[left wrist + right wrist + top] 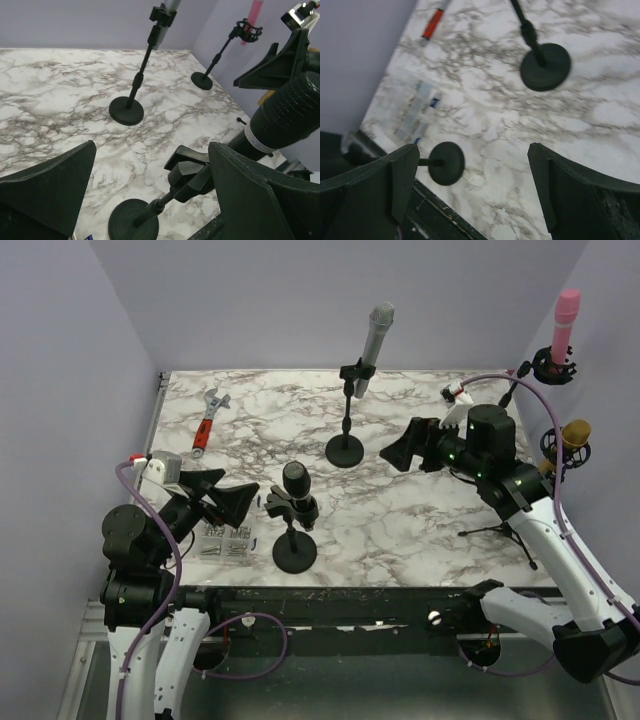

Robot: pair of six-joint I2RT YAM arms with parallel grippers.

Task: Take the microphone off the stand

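1. Top external view shows the approach step: the left claw (228, 495) hovers wide open and empty, touching nothing.
2. The black microphone (296, 480) sits tilted in its stand (295, 552), just to that claw's right and not yet between its fingers.
3. The right claw (404, 445) is also wide open and empty over the counter (400, 530), with the microphone well off to its left.
4. Likely next: the right claw shifts left to straddle the microphone body, closes, then lifts it clear of the clip.
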